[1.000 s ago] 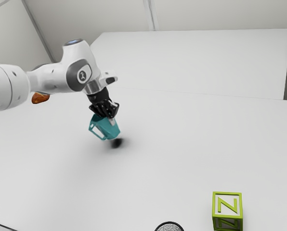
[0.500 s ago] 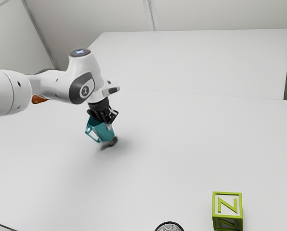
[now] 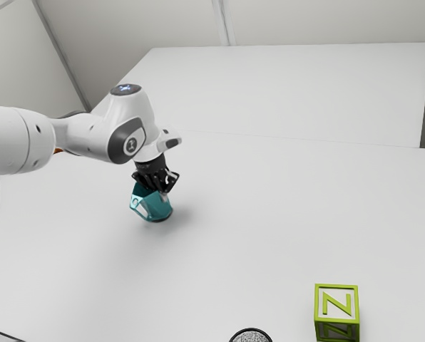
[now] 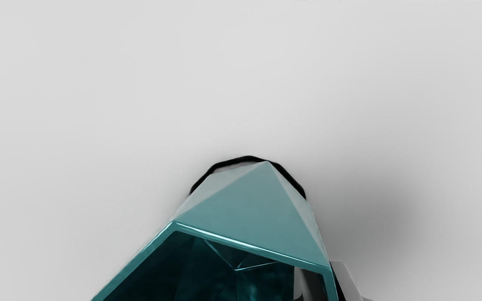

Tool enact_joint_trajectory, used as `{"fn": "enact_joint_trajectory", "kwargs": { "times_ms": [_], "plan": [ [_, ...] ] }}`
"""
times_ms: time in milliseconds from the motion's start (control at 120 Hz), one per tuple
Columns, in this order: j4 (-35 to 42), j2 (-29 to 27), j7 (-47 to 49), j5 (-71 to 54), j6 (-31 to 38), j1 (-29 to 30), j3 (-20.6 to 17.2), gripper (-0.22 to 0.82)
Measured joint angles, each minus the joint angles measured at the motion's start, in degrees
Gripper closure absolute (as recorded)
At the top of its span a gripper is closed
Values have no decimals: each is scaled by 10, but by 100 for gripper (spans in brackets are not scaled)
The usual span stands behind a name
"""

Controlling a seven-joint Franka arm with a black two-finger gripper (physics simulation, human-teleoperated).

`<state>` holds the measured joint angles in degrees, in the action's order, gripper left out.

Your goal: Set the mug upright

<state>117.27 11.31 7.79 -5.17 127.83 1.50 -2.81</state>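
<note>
Lowered since the earlier exterior frames, the mug (image 3: pixel 154 207) has also swung closer to vertical, its base now at or just above the counter (image 3: pixel 269 221); the hand and the arm (image 3: pixel 91 135) have come down with it. The block (image 3: pixel 336 312) has stayed where it was.

State of the gripper (image 3: pixel 160 193): clamped on the mug's wall near the rim. In the wrist view, one finger (image 4: pixel 303 286) lies inside the mouth and the other finger (image 4: pixel 347 278) lies outside, with the wall pinched between them.

Position of the mug: directly beneath the gripper, mouth turned up toward it, base pointing down to the counter. In the exterior view the handle (image 3: pixel 137 203) is on the exterior view's left, and the body appears to lean slightly to that same side. A dark band borders the base in the wrist view; whether the base bears fully on the counter cannot be told.

Step in hand, as judged: setting the mug down on its base, late in the task. The next move calls for bringing the base flat to the counter and removing the remaining lean, then parting the fingers and lifting straight up. Release during the lean could let the mug rock or tip; a finger catching the rim on withdrawal could drag it over.
</note>
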Motion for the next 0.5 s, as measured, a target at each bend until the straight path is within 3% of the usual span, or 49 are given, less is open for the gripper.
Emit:
{"fn": "enact_joint_trajectory", "kwargs": {
  "times_ms": [58, 208, 292, 500],
  "plan": [
    [0, 0, 3, 0, 1, 0, 0, 76],
    [0, -4, 6, 5, -1, 0, -3, 42],
    [-1, -11, 7, 6, -3, 0, -3, 29],
    [-8, -44, 8, 7, -12, 1, -10, 11]
  ]
}}
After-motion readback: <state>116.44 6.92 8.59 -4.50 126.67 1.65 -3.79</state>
